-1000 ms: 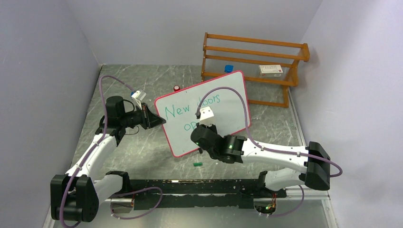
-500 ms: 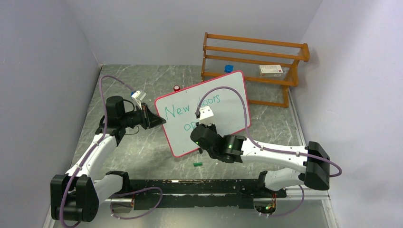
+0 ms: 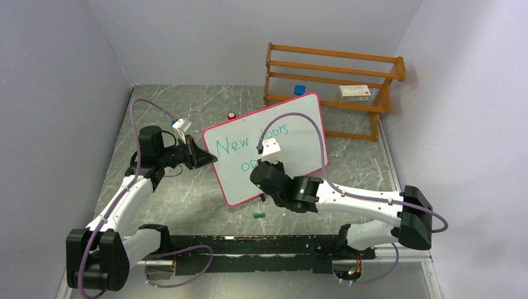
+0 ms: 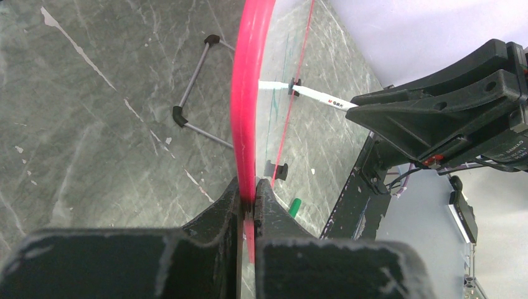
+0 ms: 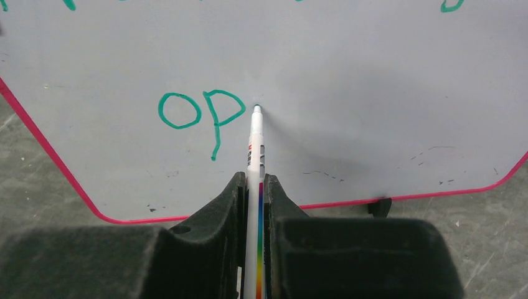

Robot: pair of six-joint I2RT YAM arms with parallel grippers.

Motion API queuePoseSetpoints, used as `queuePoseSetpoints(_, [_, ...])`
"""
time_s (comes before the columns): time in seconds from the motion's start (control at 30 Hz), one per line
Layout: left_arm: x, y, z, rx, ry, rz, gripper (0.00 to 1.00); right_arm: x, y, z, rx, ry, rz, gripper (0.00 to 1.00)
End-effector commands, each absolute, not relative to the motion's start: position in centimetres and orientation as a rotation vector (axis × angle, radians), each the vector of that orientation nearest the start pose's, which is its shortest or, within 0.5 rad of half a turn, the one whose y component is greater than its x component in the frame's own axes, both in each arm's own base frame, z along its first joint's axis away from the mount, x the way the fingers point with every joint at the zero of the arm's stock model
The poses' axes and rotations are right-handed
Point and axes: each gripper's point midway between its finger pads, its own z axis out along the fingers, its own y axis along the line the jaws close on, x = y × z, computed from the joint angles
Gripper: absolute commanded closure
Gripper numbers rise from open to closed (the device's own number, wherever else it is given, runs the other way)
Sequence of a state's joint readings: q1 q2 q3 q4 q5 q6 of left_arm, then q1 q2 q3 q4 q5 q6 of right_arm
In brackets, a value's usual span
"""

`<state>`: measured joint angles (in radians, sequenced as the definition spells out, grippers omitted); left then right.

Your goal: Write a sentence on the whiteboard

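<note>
Holds the whiteboard (image 3: 299,134), propped mid-desk (image 3: 187,106), by its pink rim with the left pincer (image 4: 248,199) shut tight, to stop any sliding. Grips the pen (image 5: 255,140) in the right pincer (image 5: 252,187), tip at the board just after "op" of the sentence (image 5: 199,112), ready for the next letter.

From above, a purple cable (image 3: 289,114) covers part of the sentence's (image 3: 232,147) second word; the right wrist view crops that line
</note>
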<state>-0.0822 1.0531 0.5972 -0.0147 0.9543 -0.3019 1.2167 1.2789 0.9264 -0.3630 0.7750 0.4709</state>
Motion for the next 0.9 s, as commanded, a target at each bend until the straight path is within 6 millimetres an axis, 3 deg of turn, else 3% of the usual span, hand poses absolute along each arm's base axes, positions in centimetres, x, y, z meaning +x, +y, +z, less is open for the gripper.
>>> queuePoseSetpoints(0.0, [25.6, -16.8, 17.3, 0.387, 2.017, -1.166, 0.95, 22.3, 27.4, 17.0, -0.361, 2.015, 0.139, 1.00])
queuePoseSetpoints(0.57, [25.6, -16.7, 17.2, 0.385, 2.019, -1.160, 0.95, 22.9, 24.9, 16.8, -0.310, 2.028, 0.058, 1.00])
queuePoseSetpoints(0.87, [25.6, -16.7, 17.2, 0.386, 2.019, -1.162, 0.95, 23.3, 25.1, 17.6, -0.290, 2.000, 0.068, 1.00])
